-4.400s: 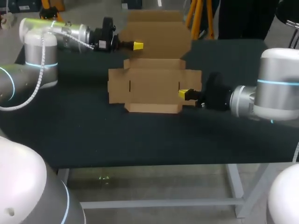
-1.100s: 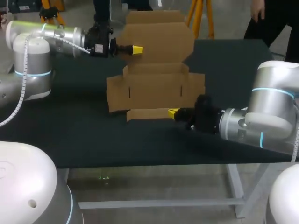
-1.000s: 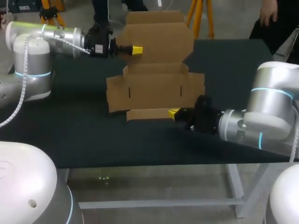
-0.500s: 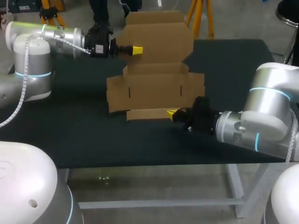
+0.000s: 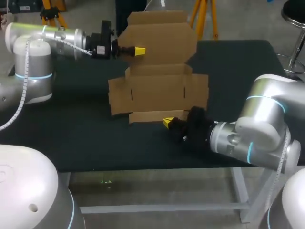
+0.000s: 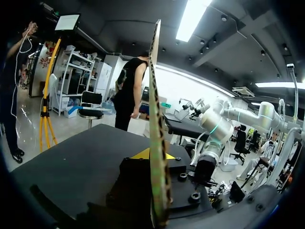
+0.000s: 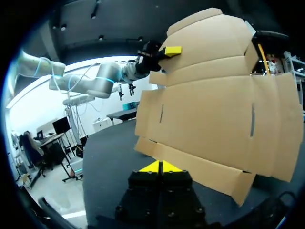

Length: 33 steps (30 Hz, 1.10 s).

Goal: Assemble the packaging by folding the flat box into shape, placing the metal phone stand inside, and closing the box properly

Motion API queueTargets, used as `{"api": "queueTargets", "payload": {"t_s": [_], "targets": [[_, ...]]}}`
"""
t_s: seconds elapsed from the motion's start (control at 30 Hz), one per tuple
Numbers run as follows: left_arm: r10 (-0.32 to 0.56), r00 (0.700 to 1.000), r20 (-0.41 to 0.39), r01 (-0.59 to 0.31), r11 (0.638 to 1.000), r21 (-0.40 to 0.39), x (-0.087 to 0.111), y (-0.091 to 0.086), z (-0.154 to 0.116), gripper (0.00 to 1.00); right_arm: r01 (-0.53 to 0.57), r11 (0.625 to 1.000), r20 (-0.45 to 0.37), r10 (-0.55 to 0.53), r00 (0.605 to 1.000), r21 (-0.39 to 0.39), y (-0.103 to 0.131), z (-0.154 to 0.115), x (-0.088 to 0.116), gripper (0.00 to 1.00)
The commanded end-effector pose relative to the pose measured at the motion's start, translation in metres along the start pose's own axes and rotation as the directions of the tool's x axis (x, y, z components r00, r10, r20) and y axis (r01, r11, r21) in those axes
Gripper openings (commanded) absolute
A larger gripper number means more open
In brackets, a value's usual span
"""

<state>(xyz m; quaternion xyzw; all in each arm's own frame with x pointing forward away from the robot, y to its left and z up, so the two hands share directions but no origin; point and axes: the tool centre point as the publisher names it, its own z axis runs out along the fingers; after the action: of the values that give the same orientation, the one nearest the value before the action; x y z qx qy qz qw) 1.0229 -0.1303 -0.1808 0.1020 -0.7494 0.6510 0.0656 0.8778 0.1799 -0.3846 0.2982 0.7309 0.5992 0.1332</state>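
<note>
A brown cardboard box (image 5: 157, 90) is held upright, partly unfolded, over the dark table (image 5: 81, 138), its side flaps spread flat. Its big lid panel (image 5: 162, 36) stands raised at the back. My left gripper (image 5: 139, 50) is shut on that panel's left edge; in the left wrist view the cardboard (image 6: 155, 109) runs edge-on through the gripper (image 6: 153, 153). My right gripper (image 5: 167, 122) is shut with nothing in it, low on the table just in front of the box's front flap (image 7: 190, 167). From the right wrist, its joined tips (image 7: 159, 166) point at the box (image 7: 214, 119). No phone stand is in view.
Bare dark table surface stretches to the left of the box and along the front (image 5: 119, 152). The table's front edge runs close behind my right wrist. The far right corner of the table (image 5: 248, 57) holds nothing.
My right gripper has slid left and toward the table's front, drawing away from the box's right front corner. The left arm and the raised lid have stayed where they were.
</note>
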Motion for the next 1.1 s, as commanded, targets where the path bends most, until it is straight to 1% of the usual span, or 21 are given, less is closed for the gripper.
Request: {"api": "queueTargets", "payload": {"t_s": [0.03,0.4,0.63,0.87,1.1], "targets": [[0.002,1.0,-0.005,-0.002,1.0,0.004,-0.002,0.003,0.0,0.0,0.004,1.0,0.048,-0.002,0.999,-0.027,-0.009,0.01,0.001,0.0],[0.019,1.0,-0.003,-0.019,1.0,-0.003,-0.007,0.009,0.003,0.0,0.013,1.0,0.074,-0.011,0.997,-0.022,-0.011,0.015,-0.007,0.0],[0.028,1.0,-0.005,-0.028,1.0,-0.005,-0.007,0.012,0.004,0.0,0.01,1.0,0.105,-0.009,0.994,-0.013,-0.015,0.023,-0.014,0.0],[0.039,0.999,-0.005,-0.039,0.999,-0.007,-0.004,0.014,0.005,0.0,-0.01,1.0,0.12,0.011,0.993,-0.011,-0.017,0.035,-0.022,0.0],[0.046,0.999,-0.009,-0.046,0.999,-0.011,-0.002,0.015,0.006,0.0,-0.035,0.999,0.172,0.034,0.985,0.002,-0.019,0.047,-0.028,0.0]]}}
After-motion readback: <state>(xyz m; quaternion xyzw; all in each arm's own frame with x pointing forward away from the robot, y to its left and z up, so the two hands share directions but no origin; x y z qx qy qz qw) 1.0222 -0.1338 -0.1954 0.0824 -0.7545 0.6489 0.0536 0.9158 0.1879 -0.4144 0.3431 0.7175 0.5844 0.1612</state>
